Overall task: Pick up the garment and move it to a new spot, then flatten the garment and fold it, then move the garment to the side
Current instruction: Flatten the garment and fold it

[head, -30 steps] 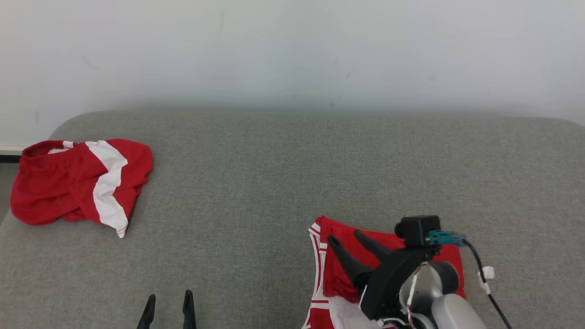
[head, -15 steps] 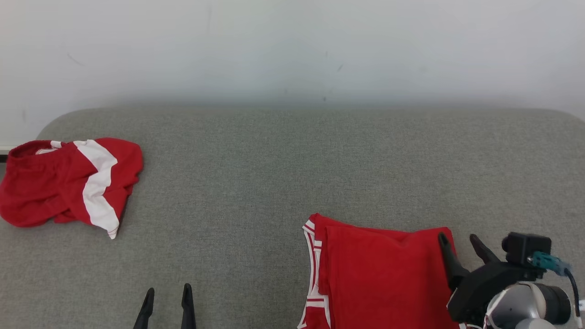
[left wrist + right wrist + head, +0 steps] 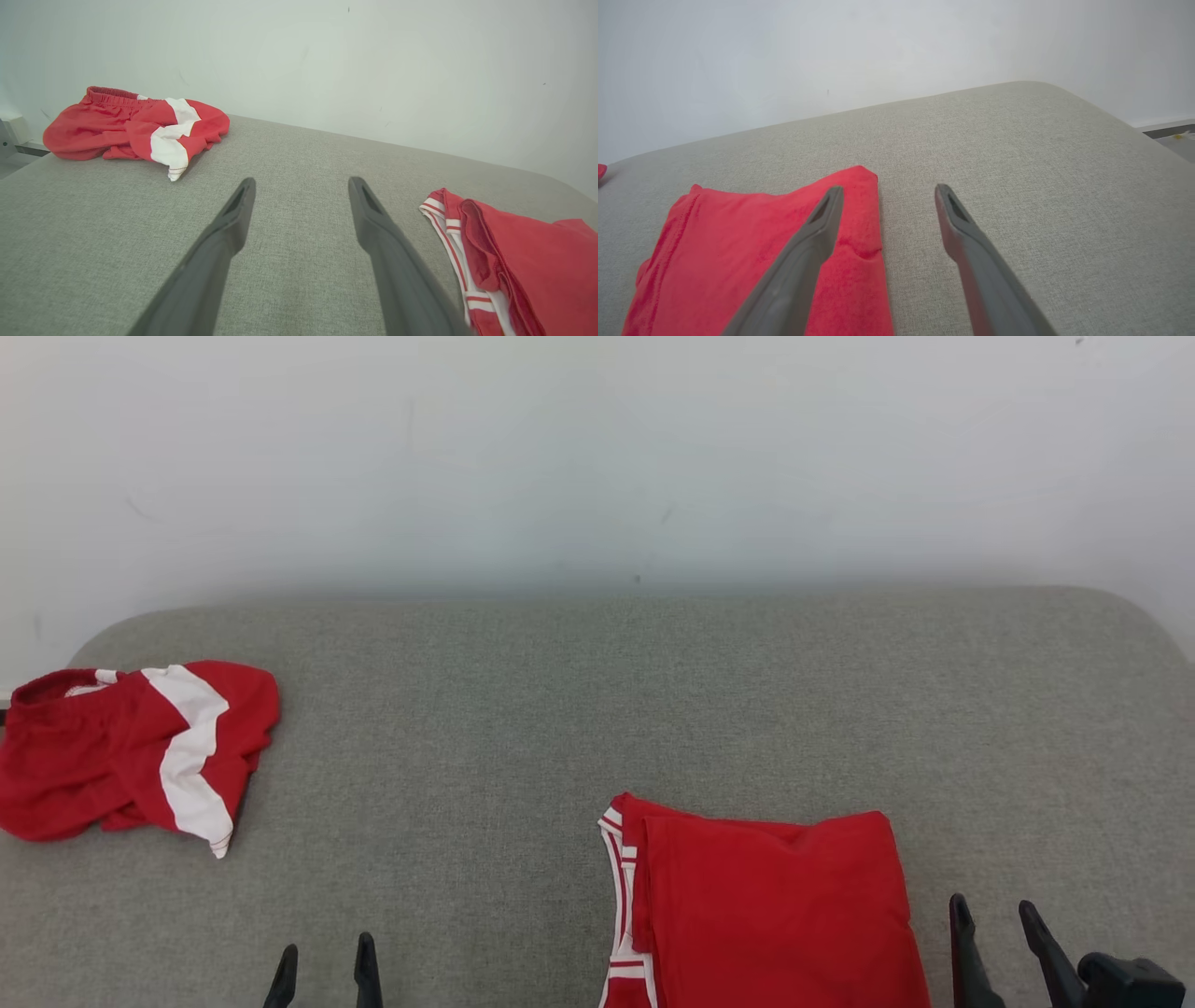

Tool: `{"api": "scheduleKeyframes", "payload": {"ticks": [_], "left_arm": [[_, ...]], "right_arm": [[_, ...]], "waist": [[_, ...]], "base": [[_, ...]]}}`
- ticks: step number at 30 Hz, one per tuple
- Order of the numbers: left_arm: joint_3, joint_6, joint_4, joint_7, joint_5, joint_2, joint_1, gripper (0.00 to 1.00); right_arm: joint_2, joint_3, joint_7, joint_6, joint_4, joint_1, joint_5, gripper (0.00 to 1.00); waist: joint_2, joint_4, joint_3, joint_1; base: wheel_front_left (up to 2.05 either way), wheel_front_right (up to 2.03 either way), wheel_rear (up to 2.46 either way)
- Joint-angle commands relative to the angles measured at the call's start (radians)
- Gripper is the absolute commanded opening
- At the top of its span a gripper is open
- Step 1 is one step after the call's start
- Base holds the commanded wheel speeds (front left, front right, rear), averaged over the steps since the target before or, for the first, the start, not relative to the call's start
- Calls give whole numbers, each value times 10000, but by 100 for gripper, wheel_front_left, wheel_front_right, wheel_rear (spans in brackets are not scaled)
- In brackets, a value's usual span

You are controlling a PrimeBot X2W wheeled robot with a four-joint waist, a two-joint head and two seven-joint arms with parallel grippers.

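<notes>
since the red garment (image 3: pixel 775 905) lies folded on the grey cushion (image 3: pixel 560 709), low and right of centre, what's left looks like the shift to the side. it sits just left of the right gripper (image 3: pixel 991 903), long axis running toward the robot, near end cut off. right gripper's fingers are apart and empty. left gripper (image 3: pixel 326 947) is the same, well off to the left. right arm is nearer. red-and-white shorts (image 3: pixel 131 751) lie crumpled far left.

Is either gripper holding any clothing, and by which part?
Nothing is held. The left gripper and right gripper are open and empty; the folded red jersey lies free beside the right one.
</notes>
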Motion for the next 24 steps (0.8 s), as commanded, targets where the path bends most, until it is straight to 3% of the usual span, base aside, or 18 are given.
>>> {"api": "scheduleKeyframes", "payload": {"ticks": [1, 12, 24], "left_arm": [[46, 33, -43, -30, 110, -9, 141, 100], [397, 81, -310, -30, 258, -9, 578, 100], [547, -54, -350, -30, 256, -11, 826, 100]], "right_arm": [[12, 59, -104, -19, 49, 101, -72, 100], [10, 579, -1408, -19, 364, 286, -239, 100], [12, 951, -1420, -19, 76, 217, -396, 100]], "waist": [[0, -122, -119, 0], [0, -391, -507, 0], [0, -399, -589, 0]], "base": [[0, 0, 0], [0, 0, 0], [0, 0, 0]]}}
